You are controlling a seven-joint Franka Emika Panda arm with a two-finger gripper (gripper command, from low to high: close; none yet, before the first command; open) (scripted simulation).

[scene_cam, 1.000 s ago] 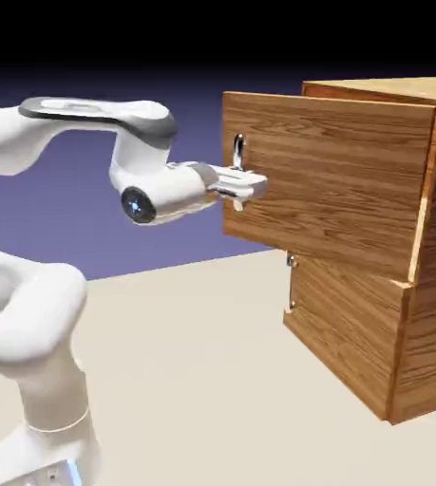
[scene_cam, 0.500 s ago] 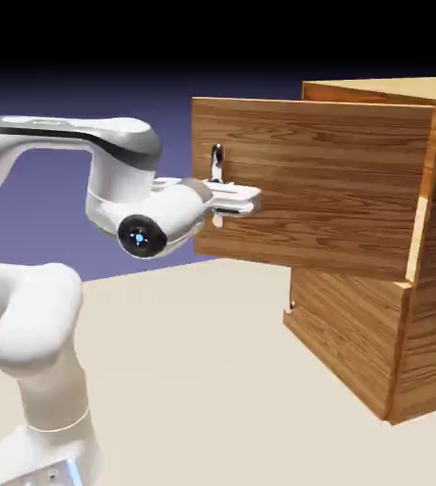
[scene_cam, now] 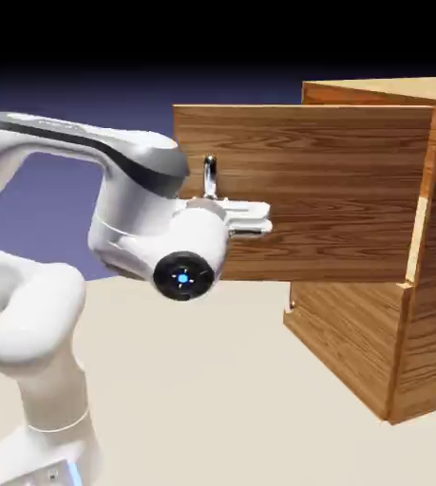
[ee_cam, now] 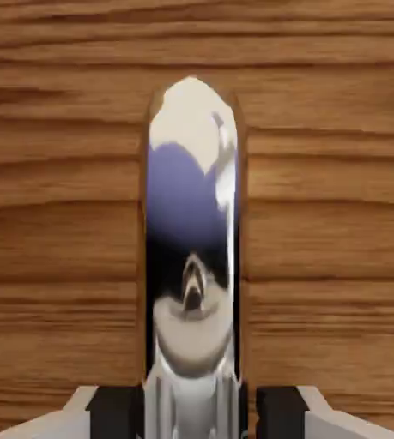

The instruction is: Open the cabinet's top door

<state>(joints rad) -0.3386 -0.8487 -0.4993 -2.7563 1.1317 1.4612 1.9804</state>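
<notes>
The cabinet (scene_cam: 421,304) is a big wood-grain box at the exterior view's right. Its top door (scene_cam: 335,190) is swung far out to the left, hinged at its right edge. A vertical silver handle (scene_cam: 209,175) stands near the door's free left edge. My gripper (scene_cam: 250,218) is shut on that handle, just below its visible upper part. In the hand view the shiny handle (ee_cam: 191,257) fills the middle against the door's wood (ee_cam: 54,214), and my gripper (ee_cam: 196,420) has both grey fingertips (ee_cam: 114,413) pressed against the handle's sides.
The shorter lower door (scene_cam: 345,332) is nearly flush with the cabinet, with a small handle (scene_cam: 290,306) at its left edge. The beige table (scene_cam: 212,399) spreads out in front of the cabinet. My white arm (scene_cam: 31,332) rises at the lower left.
The top door has swung further open to the left, its free edge moving left. My hand went with the handle, and the wrist turned its lens toward the exterior camera.
</notes>
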